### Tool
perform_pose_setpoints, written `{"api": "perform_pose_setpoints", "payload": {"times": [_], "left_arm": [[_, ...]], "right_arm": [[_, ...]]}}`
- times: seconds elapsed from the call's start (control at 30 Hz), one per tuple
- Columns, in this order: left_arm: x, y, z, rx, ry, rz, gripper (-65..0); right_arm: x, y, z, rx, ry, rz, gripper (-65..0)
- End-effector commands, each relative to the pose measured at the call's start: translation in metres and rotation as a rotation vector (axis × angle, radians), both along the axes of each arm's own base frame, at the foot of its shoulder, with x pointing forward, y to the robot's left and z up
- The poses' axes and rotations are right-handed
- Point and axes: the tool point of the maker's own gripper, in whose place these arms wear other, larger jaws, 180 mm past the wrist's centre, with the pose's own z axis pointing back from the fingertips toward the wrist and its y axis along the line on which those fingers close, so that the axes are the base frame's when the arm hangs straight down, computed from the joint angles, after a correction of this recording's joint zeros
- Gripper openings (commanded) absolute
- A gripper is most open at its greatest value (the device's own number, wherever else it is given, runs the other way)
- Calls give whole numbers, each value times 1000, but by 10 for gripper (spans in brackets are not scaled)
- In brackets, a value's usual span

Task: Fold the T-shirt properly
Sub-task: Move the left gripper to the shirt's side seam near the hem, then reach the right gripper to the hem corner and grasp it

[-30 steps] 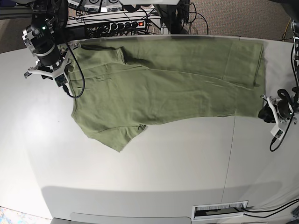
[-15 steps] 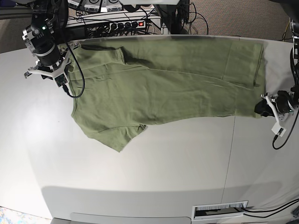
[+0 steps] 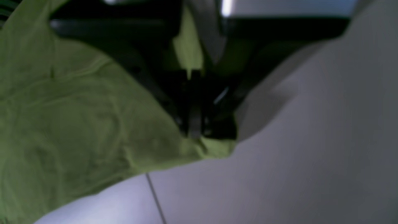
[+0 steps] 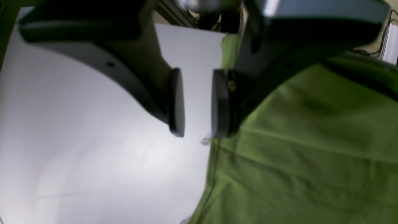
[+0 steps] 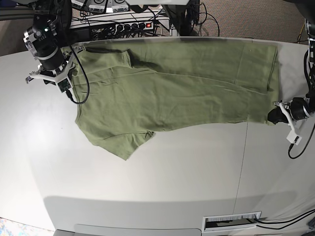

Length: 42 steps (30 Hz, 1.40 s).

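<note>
Pale grey tabletop [image 5: 147,187] fills most of the base view, with a thin seam line running down its right-hand part and a slotted vent plate [image 5: 231,221] set near the front edge. Behind the far edge sit a power strip [image 5: 130,25] with a lit red switch and a tangle of black cables.

T-shirt [image 5: 172,88]: olive green, plain, lying flat and spread lengthwise across the far half of the table. One short sleeve [image 5: 129,142] juts toward the front; the hem end lies at the right of the base view, the shoulder end at the left. Minor creases run along the body.

Left gripper [image 3: 194,132]: positioned at the hem corner nearest the front, at the right of the base view. Its wrist camera, though blurred, shows the dark jaws closed together with a small fold of green fabric pinched at their tips; the cloth edge rests on the table beside the seam.

Right gripper [image 4: 196,102]: positioned at the shoulder end, at the left of the base view. Its two dark pads [image 4: 176,102] stand partly apart with bare table visible between them. Nothing is held. One pad sits just at the fabric edge; contact cannot be confirmed.
</note>
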Motion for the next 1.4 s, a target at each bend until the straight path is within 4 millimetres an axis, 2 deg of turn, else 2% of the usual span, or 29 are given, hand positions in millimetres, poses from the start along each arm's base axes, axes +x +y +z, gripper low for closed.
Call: {"api": "perform_pose_setpoints", "payload": {"times": [0.0, 0.13, 0.2, 0.33, 0.4, 0.43, 0.53, 0.73, 0.87, 0.97, 1.0, 1.13, 1.23, 1.37], "left_arm": [[15, 9, 22, -7, -63, 18, -650], [11, 4, 22, -14, -35, 1, -650], [8, -1, 23, -26, -10, -18, -650], [4, -8, 25, -59, 15, -31, -650], [2, -8, 23, -61, 20, -30, -650], [1, -8, 22, -61, 24, -30, -650], [-7, -8, 15, -58, 51, -33, -650], [-12, -8, 11, -58, 63, -33, -650], [-13, -8, 10, -55, 70, -36, -650], [-13, -8, 10, -56, 69, -35, -650], [-13, -8, 10, -55, 69, -35, -650], [-13, -8, 10, -55, 69, -35, -650], [-13, -8, 10, -55, 69, -35, -650], [-13, -8, 10, -56, 69, -35, -650]], "right_arm": [[13, 4, 15, 13, -75, 10, -488], [41, 17, 24, 103, -177, -16, -488], [55, 18, 14, 156, -187, -46, -488], [83, 9, -17, 234, -142, -116, -488], [97, 3, -25, 253, -129, -140, -483], [105, 1, -26, 262, -129, -149, -459], [127, -3, -24, 289, -136, -170, -408], [170, -11, -23, 331, -149, -203, -403], [195, -14, -13, 342, -191, -201, -403], [214, -6, 10, 391, -287, -165, -403], [218, -5, 11, 394, -282, -165, -403], [235, 5, -14, 416, -199, -156, -403], [248, 24, -33, 437, -128, -123, -403], [264, 52, -38, 415, -72, -39, -403]]}}
